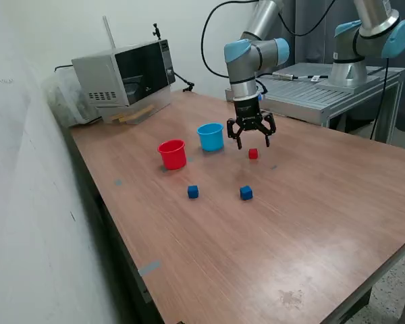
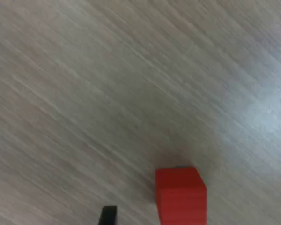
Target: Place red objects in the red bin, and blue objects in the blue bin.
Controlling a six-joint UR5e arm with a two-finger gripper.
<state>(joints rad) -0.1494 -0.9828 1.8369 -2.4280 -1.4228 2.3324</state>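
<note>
Your gripper [image 1: 252, 140] hangs with its jaws spread wide and nothing between them, just above a red cube [image 1: 253, 154] that sits on the table [image 1: 270, 243]. In the wrist view that cube [image 2: 181, 194] lies between the two fingertips [image 2: 107, 214], untouched. The blue cup [image 1: 210, 136] stands near the gripper, on the exterior view's left, with the red cup [image 1: 172, 154] beside it. Two blue cubes [image 1: 193, 192] [image 1: 246, 193] rest nearer the camera, apart.
</note>
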